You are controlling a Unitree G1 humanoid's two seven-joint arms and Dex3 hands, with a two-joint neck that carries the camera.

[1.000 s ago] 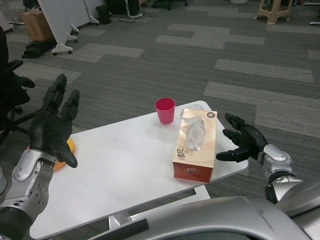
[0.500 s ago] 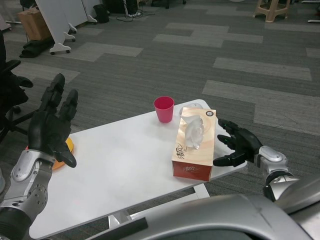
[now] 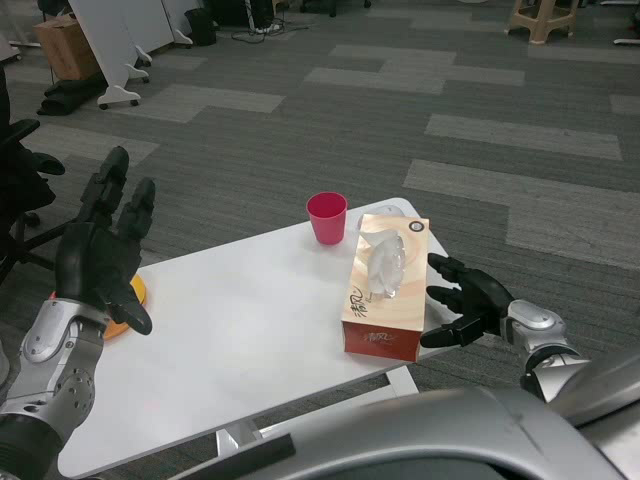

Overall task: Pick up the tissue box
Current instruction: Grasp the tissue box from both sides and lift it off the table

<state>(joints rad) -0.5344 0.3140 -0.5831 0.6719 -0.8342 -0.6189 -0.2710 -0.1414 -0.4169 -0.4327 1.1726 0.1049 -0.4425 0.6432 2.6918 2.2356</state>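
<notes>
The orange tissue box (image 3: 385, 290) lies lengthwise near the right edge of the white table (image 3: 240, 340), with a white tissue sticking out of its top. My right hand (image 3: 465, 301) is right beside the box's right side, fingers spread and empty, the tips close to or just touching the box wall. Over the table's left end my left hand (image 3: 104, 248) is raised with its fingers apart, holding nothing and far from the box.
A pink cup (image 3: 327, 218) stands just behind the box at the table's far edge. An orange disc (image 3: 130, 305) lies at the left edge, partly behind my left hand. A black office chair (image 3: 20, 190) stands on the left.
My right hand has moved left and closed in on the box's right side. The left hand has barely moved. The camera has shifted slightly.
</notes>
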